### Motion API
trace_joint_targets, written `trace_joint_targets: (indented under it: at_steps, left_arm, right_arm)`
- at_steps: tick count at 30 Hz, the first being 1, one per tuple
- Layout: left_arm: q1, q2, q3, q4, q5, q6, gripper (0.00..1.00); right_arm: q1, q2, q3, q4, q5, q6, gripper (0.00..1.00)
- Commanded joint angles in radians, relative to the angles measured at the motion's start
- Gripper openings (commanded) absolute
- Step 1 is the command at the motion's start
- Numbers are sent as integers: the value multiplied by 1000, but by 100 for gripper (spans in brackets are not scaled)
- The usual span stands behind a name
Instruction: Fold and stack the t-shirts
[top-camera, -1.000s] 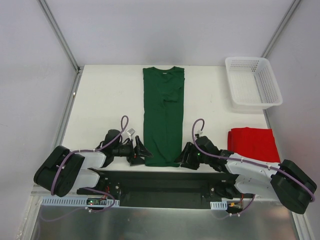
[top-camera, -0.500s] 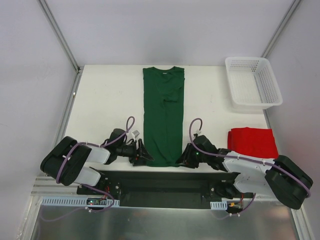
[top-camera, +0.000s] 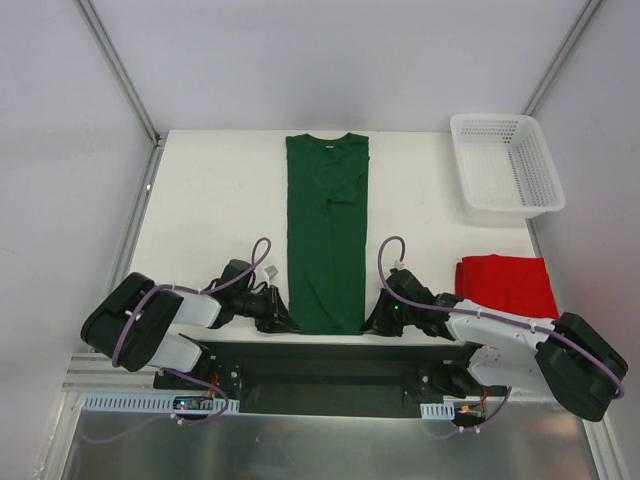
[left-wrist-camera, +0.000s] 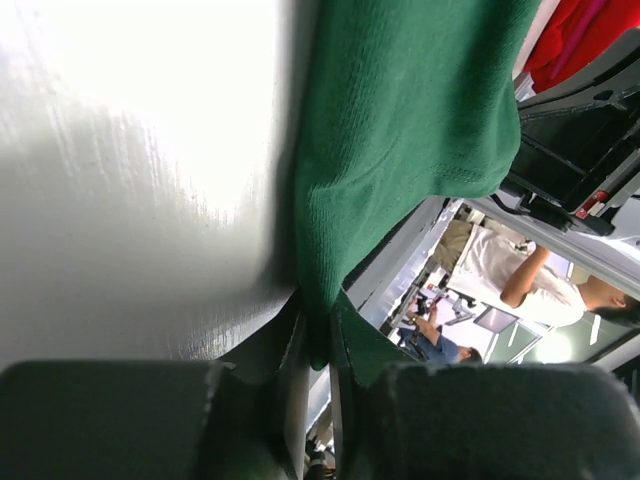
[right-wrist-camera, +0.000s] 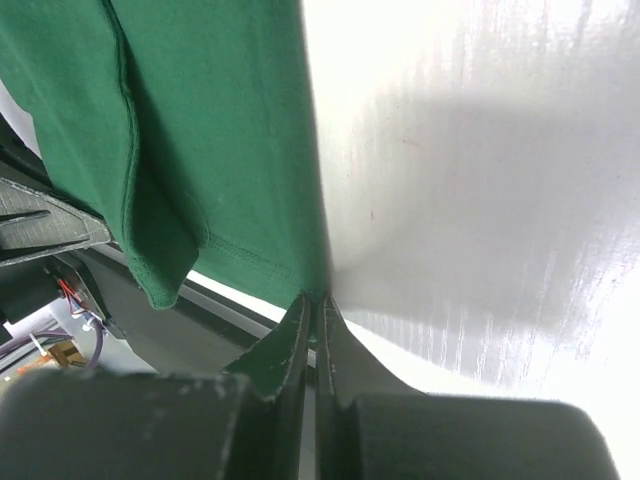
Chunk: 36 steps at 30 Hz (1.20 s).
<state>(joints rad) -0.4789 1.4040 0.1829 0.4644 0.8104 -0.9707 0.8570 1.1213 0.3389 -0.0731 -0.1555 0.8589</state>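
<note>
Shirt (top-camera: 325, 240): green knit, long narrow rectangle, stitched hem.
Left pincer (left-wrist-camera: 318, 345): pinching the shirt's left hem corner.
Right pincer (right-wrist-camera: 312, 318): pinching its right hem corner.

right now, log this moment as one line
phase: hem grasp | left hand: shut on green t-shirt near-left corner | right hand: shut on its near-right corner | red t-shirt: folded, right side

Table (top-camera: 210, 200): white, matte top, rectangular.

On it:
- Green t-shirt (top-camera: 326, 235): centre, flat, folded to a narrow lengthwise strip. Collar at the far edge, hem at the near edge.
- Red t-shirt (top-camera: 507, 285): folded, near right, well apart from the green one.
- White basket (top-camera: 505, 165): mesh-walled, far right corner, upright. Its outer side appears to reach past the table's right edge.
</note>
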Motion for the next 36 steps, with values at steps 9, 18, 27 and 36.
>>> trace_joint_targets:
  at_steps: [9, 18, 27, 36]
  left_arm:
    - [-9, -42, 21, -113, -31, 53, 0]
    - [-10, -282, 52, -391, -47, 66, 0]
    - [-13, -484, 90, -666, -54, 78, 0]
    - [-27, -643, 86, -875, -50, 84, 0]
  right_arm:
    - [-4, -40, 54, -177, 16, -44, 1]
    - [7, -89, 167, -365, -6, -72, 1]
    - [43, -124, 287, -553, -9, -92, 1]
    - [128, -179, 311, -665, 5, -48, 1]
